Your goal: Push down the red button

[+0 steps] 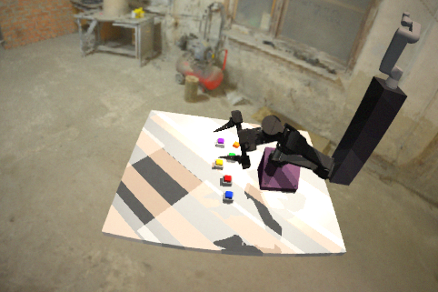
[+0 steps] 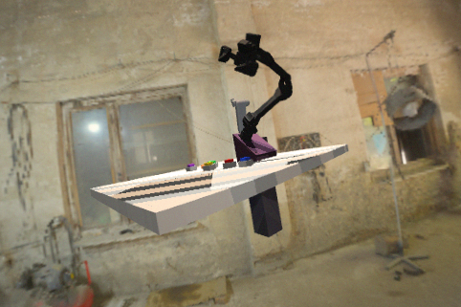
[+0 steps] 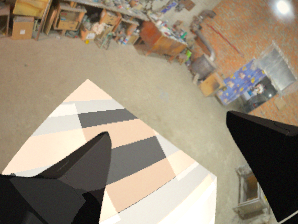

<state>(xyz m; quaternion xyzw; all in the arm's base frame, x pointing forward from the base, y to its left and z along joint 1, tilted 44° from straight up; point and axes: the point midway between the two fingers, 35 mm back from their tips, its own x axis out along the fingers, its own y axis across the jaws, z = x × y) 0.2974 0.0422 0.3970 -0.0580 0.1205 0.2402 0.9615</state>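
Note:
The red button [image 1: 227, 178] [image 2: 229, 161] sits on a small grey housing on the table, between the yellow and blue buttons. It does not show in the wrist view. My gripper [image 1: 217, 145] [image 3: 169, 128] is open and empty, with its two fingers spread wide. In the exterior view it hangs high above the table, well above the red button. In the top view its fingers overlap the area around the purple, green and yellow buttons. Nothing touches the red button.
The blue button [image 1: 229, 195] [image 2: 245, 158], yellow button [image 1: 219, 162], green button [image 1: 232, 155] and purple button [image 1: 221, 141] [image 2: 191, 165] stand near the red one. A small orange block [image 1: 235, 145] lies beside the purple button. The arm's purple base [image 1: 279, 180] stands behind them on the table [image 1: 132, 228] [image 3: 192, 197].

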